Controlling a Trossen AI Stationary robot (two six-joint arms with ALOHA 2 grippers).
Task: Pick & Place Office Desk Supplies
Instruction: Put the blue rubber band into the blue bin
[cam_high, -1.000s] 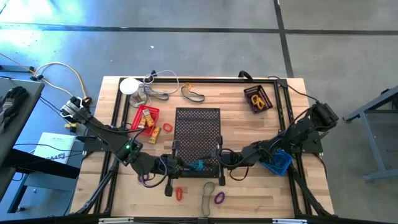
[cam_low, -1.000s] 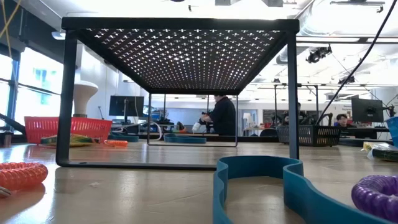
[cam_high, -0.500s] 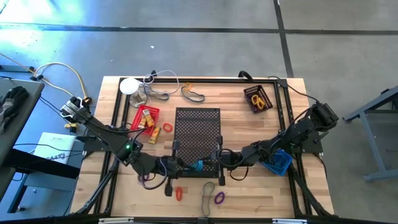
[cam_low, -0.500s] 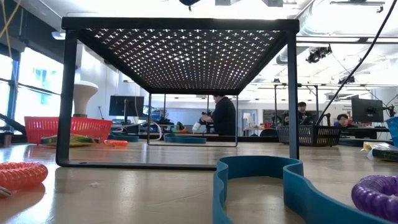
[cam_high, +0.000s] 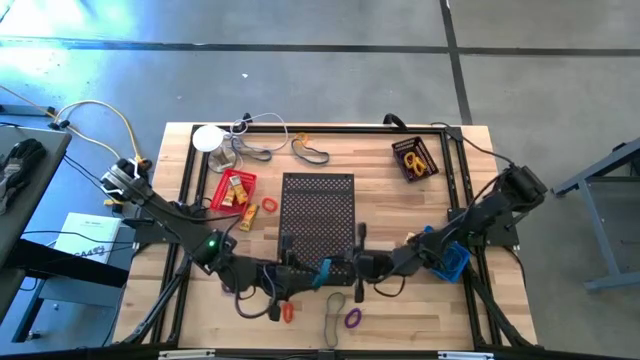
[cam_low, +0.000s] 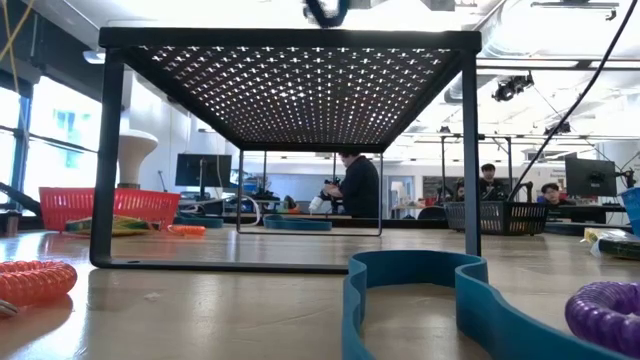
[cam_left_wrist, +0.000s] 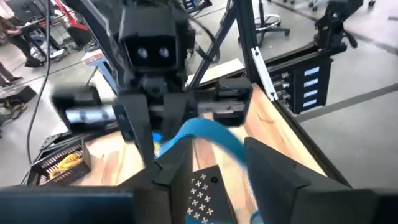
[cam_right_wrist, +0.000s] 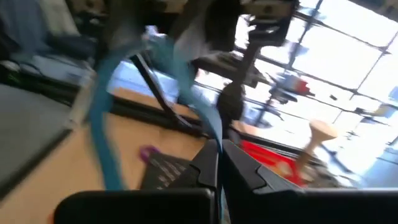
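Note:
A blue band (cam_high: 322, 272) hangs in the air between my two grippers, over the near edge of the black perforated stand (cam_high: 318, 210). My right gripper (cam_high: 347, 268) comes from the table's right and is shut on it. My left gripper (cam_high: 300, 275) faces it from the left and is open. In the left wrist view the band (cam_left_wrist: 205, 134) runs through the gap between the left gripper's fingers; whether it touches one of them I cannot tell. A red loop (cam_high: 288, 312), a purple loop (cam_high: 352, 318) and another band (cam_high: 335, 308) lie on the table near the front edge. My right gripper pinches the blue band between its two fingers at one spot along its strip (cam_right_wrist: 212, 134). The fingers point about level, toward the table's left. The band is lifted clear of the stand and the table, and its loose loop (cam_right_wrist: 106, 112) reaches out beyond the fingertips toward the left gripper.
A red basket (cam_high: 232, 190) with yellow pieces, an orange loop (cam_high: 268, 206), a black tray (cam_high: 415, 158), a blue basket (cam_high: 450, 260), dark bands (cam_high: 310, 150) and a white disc (cam_high: 207, 138) with cords stand around the stand. Black frame bars border the table.
Both grippers have stayed nearly in place, keeping the blue band between them. The band now shows as a longer slanted strip instead of a compact bunch. In the low view the hanging band's loop has come into sight above the stand's top.

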